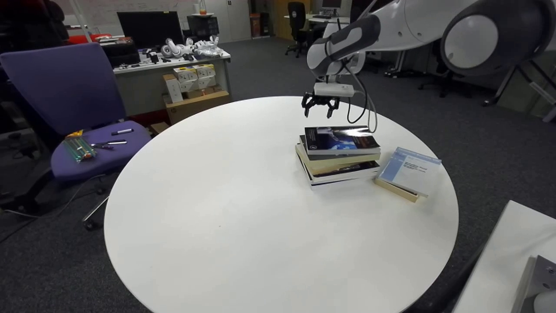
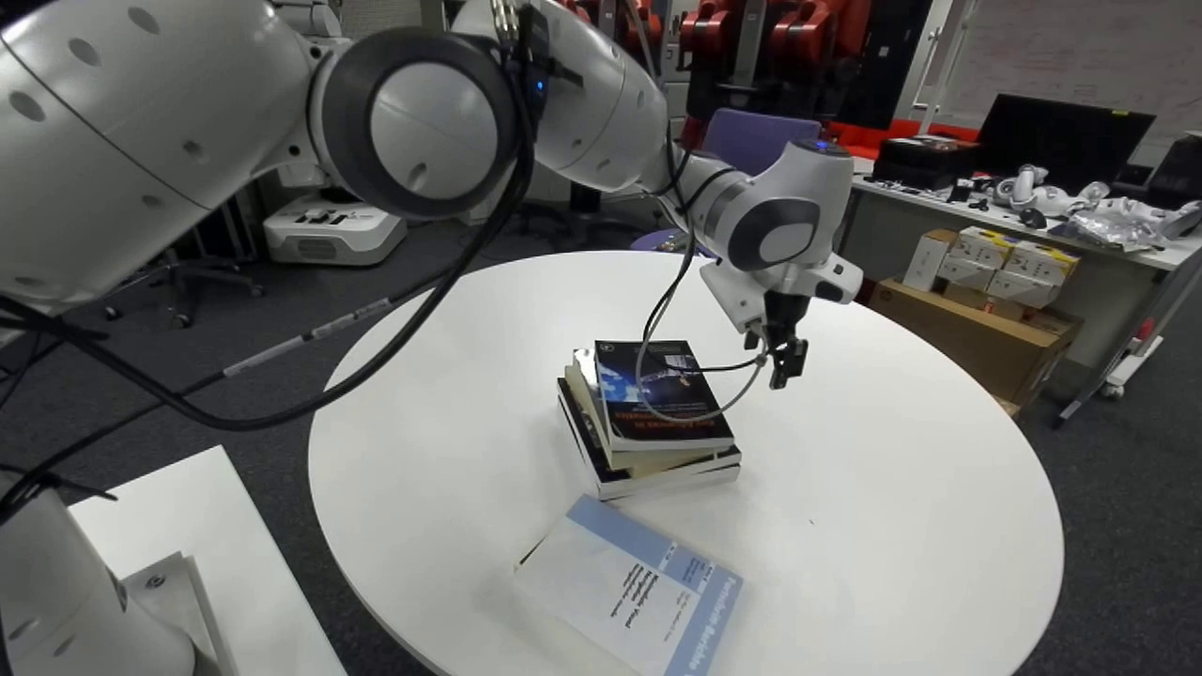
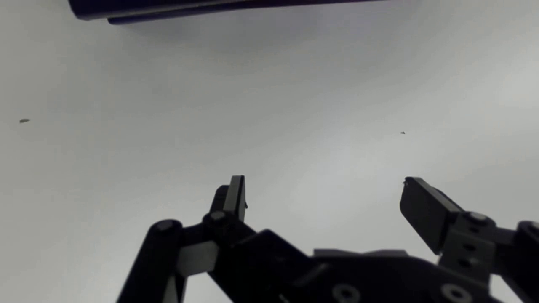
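Two fingers (image 3: 236, 193) of your gripper (image 1: 317, 116) stand spread wide with nothing between them; in the wrist view, the white table (image 3: 294, 105) shows through the gap. The gripper hangs in the air beside the stack of books (image 1: 343, 163), not above it. The stack of books stands on the white table, and its dark top book (image 1: 341, 141) sits slightly turned over the others. Near it, a pale blue-and-white book (image 2: 639, 582) overhangs the thicker book (image 1: 395, 191) below. If you descend too close, one finger may hit the stack and make the top book slide, because the books are not aligned. You have little help from the wrist view, where only a dark edge (image 3: 177, 7), probably of the stack, is seen. Also, the grey cable (image 2: 684, 421) passes over the top book in an exterior view; whether it touches is not possible to tell. If you swing sideways, this loop may catch a corner and drag it.
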